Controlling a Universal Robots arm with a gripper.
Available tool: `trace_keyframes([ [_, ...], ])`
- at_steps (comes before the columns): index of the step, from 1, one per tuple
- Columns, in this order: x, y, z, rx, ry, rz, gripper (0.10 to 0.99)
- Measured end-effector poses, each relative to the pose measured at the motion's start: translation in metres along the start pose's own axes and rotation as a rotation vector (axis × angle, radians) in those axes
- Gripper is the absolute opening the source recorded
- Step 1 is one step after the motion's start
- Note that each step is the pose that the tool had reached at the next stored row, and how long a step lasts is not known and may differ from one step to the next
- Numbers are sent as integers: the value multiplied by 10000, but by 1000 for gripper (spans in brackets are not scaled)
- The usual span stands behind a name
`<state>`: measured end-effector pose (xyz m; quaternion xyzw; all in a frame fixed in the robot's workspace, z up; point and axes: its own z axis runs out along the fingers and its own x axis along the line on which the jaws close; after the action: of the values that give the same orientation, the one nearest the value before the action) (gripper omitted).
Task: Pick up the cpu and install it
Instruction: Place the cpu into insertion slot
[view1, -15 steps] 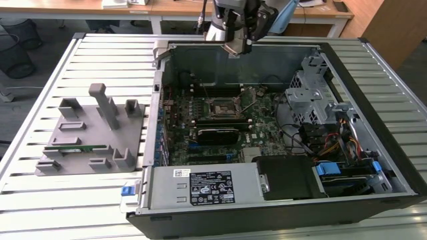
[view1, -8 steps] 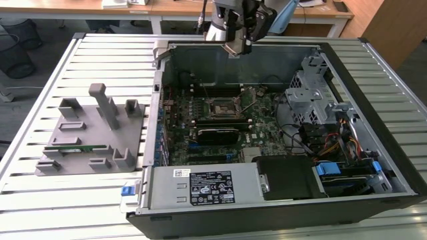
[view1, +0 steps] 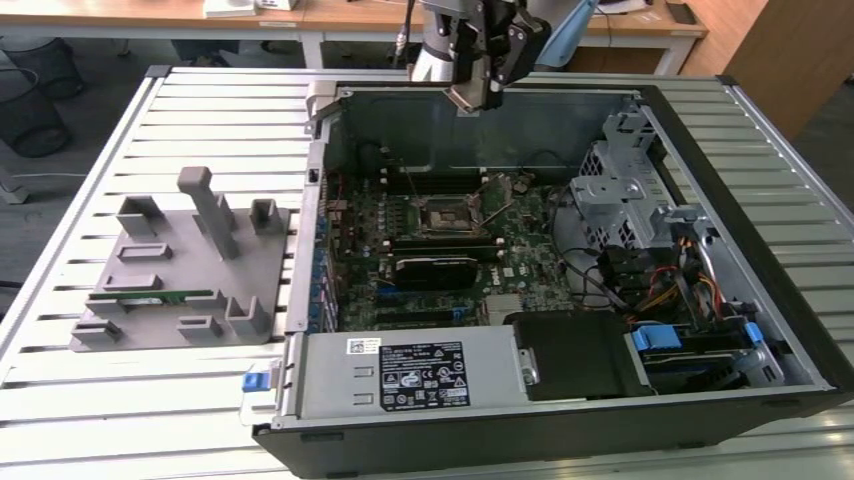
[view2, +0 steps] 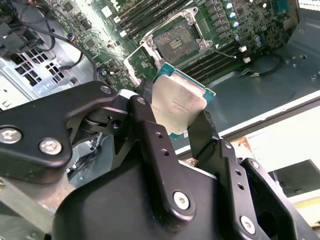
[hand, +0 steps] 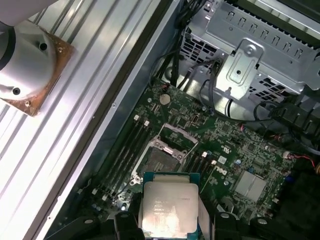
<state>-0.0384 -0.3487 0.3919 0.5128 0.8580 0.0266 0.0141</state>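
Silvery cpu (view2: 177, 102), teal rim, clamped in jaws

The exterior view overlooks the whole case (view1: 787, 330); both wrist views, close behind my gripper (view2: 175, 112) (hand: 169, 222), share the socket (view2: 176, 44) (hand: 159, 161) below.

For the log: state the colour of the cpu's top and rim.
The cpu has a silvery-grey top and teal-green rim, clearest in the second wrist view.

The cpu (view2: 177, 102) is a small, flat, square chip with a silvery metal top and a thin blue-green rim. It is pinched by two opposite edges between the jaws, tilted, with most of it jutting out beyond the jaw tips, held in the air.
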Motion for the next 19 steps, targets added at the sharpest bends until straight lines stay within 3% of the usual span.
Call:
trace_keyframes([
  [19,0,-1,9,-4,-79,1311,529],
])
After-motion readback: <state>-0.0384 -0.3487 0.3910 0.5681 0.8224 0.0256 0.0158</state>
